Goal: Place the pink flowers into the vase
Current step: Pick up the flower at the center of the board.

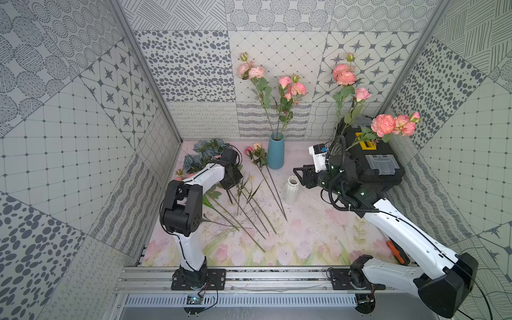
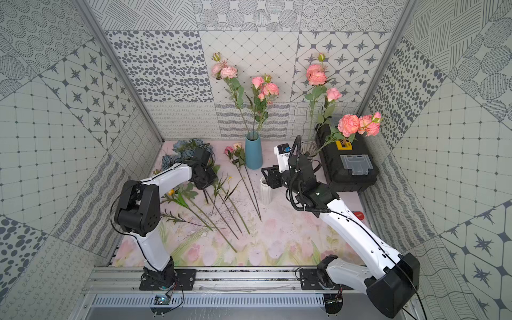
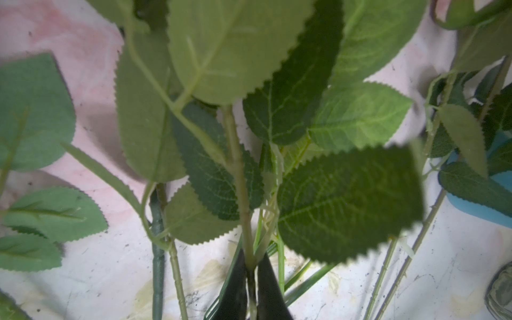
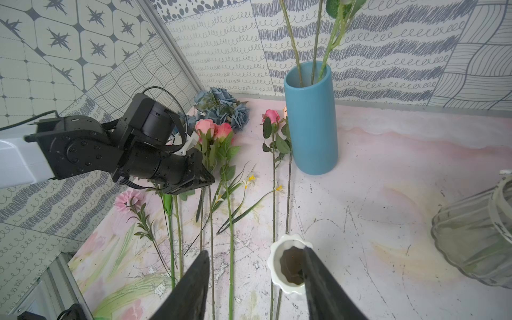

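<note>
Partly done: several pink flowers (image 1: 293, 88) already stand in the blue vase (image 1: 275, 155), while others lie on the table (image 1: 304, 230) beside it. The left gripper (image 3: 252, 266) is clamped on a leafy green stem (image 3: 241, 194), probably of the pink roses (image 4: 213, 130), though leaves hide the bloom. The right gripper (image 4: 255, 250) hangs open and empty above a small white vase (image 4: 273, 266).

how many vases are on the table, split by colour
tall blue ceramic vase: 1
small white ribbed vase: 1
clear ribbed glass vase: 1
total: 3
</note>
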Motion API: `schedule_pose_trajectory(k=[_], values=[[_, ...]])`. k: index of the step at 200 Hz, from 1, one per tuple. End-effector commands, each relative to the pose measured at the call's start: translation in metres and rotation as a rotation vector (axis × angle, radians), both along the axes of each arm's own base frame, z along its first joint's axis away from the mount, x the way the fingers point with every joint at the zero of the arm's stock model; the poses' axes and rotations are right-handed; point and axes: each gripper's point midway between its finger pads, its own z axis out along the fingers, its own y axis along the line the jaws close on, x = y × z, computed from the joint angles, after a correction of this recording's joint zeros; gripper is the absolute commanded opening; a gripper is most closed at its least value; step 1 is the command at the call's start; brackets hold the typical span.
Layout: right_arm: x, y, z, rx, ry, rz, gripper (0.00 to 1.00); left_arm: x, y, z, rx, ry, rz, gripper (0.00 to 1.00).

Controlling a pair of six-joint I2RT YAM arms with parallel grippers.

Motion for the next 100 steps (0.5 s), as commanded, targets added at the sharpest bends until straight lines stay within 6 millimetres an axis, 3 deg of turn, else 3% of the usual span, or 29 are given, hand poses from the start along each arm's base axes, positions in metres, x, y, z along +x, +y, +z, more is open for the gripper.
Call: schedule_pose_trajectory(k=[1,50,79,100], values=[[0.007,-0.001,0.008,0.020,-0.021,-0.029,0.54,0.003,-0.001,0.017,-0.003,-0.047,0.000,0.04],[0.006,0.007,0.018,0.014,-0.024,0.003,0.53,-0.011,0.011,0.065,0.029,-0.122,0.002,0.01],[0.002,0.024,0.024,-0.031,-0.022,0.054,0.53,-0.028,0.026,0.093,0.070,-0.158,-0.008,0.01],[-0.002,0.045,0.018,-0.086,0.009,0.116,0.52,-0.042,0.036,0.096,0.029,-0.155,-0.006,0.01]])
